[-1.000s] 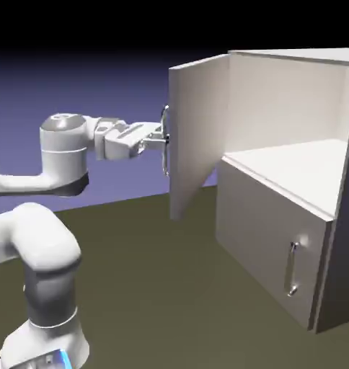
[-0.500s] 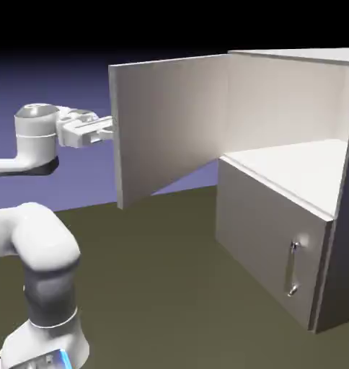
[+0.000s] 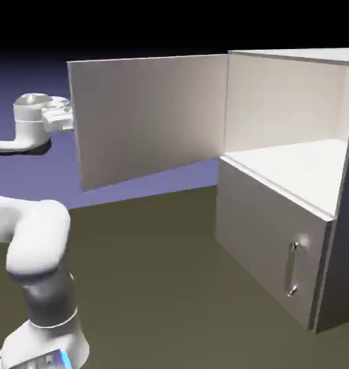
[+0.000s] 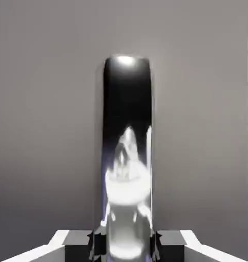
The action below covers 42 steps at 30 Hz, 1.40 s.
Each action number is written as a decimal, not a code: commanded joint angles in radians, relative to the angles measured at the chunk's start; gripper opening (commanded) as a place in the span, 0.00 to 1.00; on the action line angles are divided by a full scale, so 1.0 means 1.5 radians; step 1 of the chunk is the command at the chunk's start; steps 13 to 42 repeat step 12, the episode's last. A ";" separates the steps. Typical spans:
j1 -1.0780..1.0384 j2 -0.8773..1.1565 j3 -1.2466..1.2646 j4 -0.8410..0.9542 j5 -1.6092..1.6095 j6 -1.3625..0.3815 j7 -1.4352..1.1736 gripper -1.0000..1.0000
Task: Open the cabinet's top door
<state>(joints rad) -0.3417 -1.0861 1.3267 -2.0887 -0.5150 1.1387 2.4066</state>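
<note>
While the top door [image 3: 148, 119] stands swung wide toward nine o'clock from the cabinet [image 3: 293, 180], the fingers [image 4: 169, 244] sit clamped on its handle [image 4: 127, 153] behind the door's far edge. Toward five o'clock, the lower door [image 3: 267, 241] stays flush and closed.

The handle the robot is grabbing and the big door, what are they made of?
The top door's handle looks like polished metal: it is mirror-shiny, with dark reflections and bright glints. The gripper is shut on it. The top door looks like flat, matte grey painted metal or board: smooth, even, no shine or grain. Since it's rendered, that's only a guess.
</note>
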 commanded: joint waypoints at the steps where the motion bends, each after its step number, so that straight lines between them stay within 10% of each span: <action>1: -0.022 -0.002 0.013 0.024 0.005 -0.017 -0.004 0.00; 12: -0.248 -0.048 0.111 0.290 0.043 -0.183 -0.067 0.00; 42: -0.248 -0.048 0.111 0.290 0.043 -0.183 -0.067 0.00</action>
